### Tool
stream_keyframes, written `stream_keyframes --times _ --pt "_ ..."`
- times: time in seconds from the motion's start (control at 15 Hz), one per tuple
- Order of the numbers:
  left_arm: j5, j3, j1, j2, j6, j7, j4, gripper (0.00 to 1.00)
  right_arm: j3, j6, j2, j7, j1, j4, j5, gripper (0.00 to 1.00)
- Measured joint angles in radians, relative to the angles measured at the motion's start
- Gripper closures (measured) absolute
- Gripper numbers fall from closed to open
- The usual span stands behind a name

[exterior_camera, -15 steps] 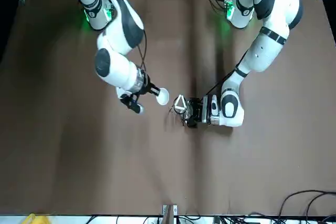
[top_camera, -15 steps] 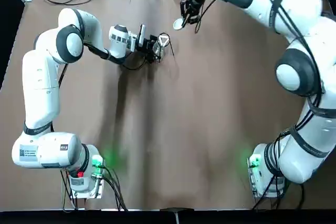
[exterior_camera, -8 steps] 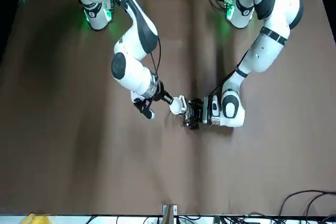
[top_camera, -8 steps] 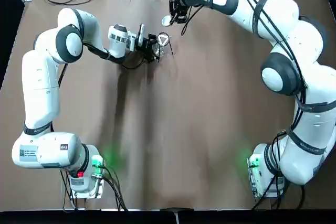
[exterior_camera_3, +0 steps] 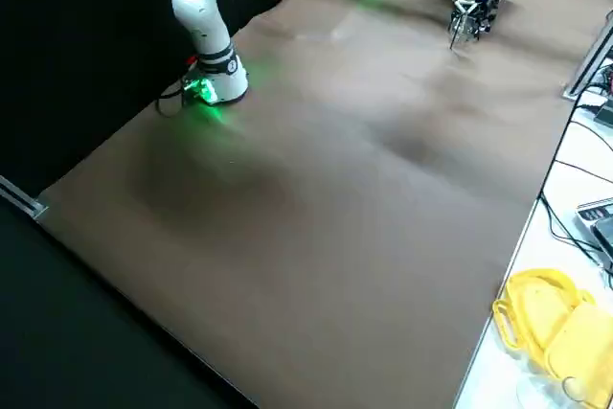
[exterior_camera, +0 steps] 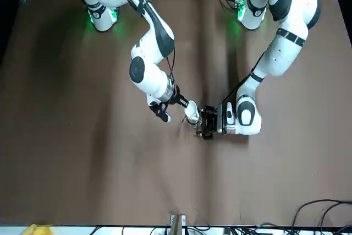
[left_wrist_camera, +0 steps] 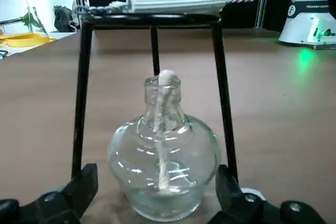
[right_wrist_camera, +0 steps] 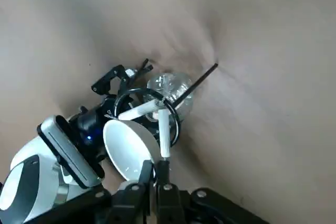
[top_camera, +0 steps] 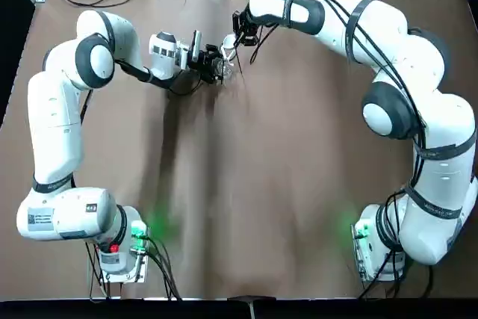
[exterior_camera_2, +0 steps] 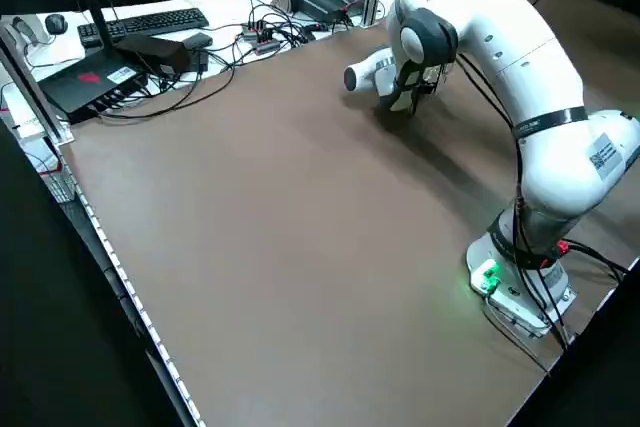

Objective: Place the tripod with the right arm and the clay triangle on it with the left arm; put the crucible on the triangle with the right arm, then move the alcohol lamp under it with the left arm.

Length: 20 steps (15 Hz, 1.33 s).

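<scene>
Clear lamp [left_wrist_camera: 165, 161] between 2 black gripper fingers [left_wrist_camera: 81, 190]

White wick [left_wrist_camera: 164, 145] stands in the glass neck, shallow liquid [left_wrist_camera: 165, 200] below; 3 black tripod [left_wrist_camera: 223, 93] legs show, and the clay triangle [left_wrist_camera: 176, 1], white tube and twisted wire, rests on the ring.

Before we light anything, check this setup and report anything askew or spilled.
The crucible looks askew: it hangs tilted in the right gripper, its bowl turned sideways beside the clay triangle. The alcohol lamp stands upright between the left gripper's open fingers; I see no spill.
</scene>
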Motion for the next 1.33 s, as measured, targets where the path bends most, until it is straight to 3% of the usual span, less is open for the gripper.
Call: stream_keyframes --times 0.47,0.6,0.67,1.33 --pt "0.0 -0.001 -0.007 0.0 0.0 0.0 0.0 0.02 0.0 0.033 0.019 0.0 0.011 0.0 0.0 0.94" --pt "0.0 -0.001 -0.006 0.0 0.0 0.0 0.0 0.19 0.0 0.033 0.028 0.0 0.019 0.001 0.0 0.94" --pt "0.0 -0.001 -0.006 0.0 0.0 0.0 0.0 0.21 0.0 0.035 0.033 0.0 0.023 0.001 0.0 0.94" --pt "0.0 0.002 0.023 0.0 -0.004 0.0 -0.003 0.21 -0.002 0.075 0.042 -0.001 0.027 0.002 0.0 0.94"
